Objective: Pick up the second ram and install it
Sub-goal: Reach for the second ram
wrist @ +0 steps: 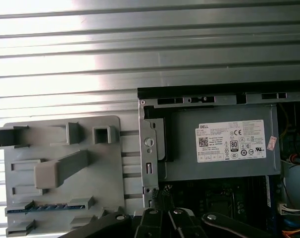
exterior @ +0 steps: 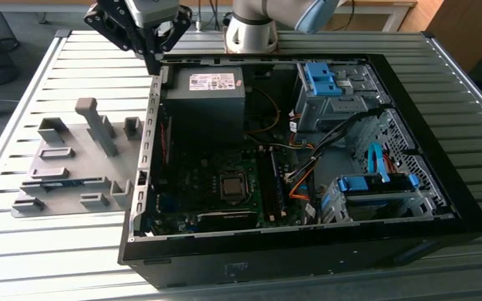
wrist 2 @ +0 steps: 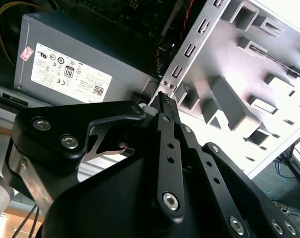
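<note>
Exterior view: second ram [exterior: 69,183] in grey fixture [exterior: 67,142], well apart from closed, empty jaws.

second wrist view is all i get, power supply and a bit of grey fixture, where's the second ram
Observer: In the first wrist view the second ram shows as a thin blue strip in a slot of the grey fixture.
Operator: is the gripper at it
Observer: No. In the exterior view the gripper hangs shut and empty over the case corner by the power supply, apart from the fixture.
Operator: where are the slots
Observer: In the exterior view, long slots run beside the processor socket; I cannot tell whether any is filled.
</note>
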`<state>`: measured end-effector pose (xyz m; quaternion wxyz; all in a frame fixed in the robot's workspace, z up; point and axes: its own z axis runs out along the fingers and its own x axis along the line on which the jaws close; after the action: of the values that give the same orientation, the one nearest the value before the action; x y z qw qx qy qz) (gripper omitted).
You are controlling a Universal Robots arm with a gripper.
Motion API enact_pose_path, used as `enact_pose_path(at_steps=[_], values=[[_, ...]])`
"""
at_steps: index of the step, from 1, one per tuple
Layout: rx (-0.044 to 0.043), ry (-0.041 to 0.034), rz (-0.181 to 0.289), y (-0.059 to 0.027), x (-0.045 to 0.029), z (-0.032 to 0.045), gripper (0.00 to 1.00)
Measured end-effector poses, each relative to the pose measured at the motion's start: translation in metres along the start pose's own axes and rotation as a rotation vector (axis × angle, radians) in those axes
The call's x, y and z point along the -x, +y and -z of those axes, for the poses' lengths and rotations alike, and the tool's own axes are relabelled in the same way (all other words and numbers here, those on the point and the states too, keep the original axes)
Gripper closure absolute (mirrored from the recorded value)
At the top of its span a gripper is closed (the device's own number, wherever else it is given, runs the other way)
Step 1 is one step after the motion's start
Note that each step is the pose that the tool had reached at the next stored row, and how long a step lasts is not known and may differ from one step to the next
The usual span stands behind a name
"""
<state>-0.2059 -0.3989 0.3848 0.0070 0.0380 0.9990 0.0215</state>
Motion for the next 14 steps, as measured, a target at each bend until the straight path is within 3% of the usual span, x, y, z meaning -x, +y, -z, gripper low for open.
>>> enact_pose_path(at_steps=[14], values=[[0.0, 0.0, 0.0, -0.0021, -0.0267, -0.0006, 0.9]])
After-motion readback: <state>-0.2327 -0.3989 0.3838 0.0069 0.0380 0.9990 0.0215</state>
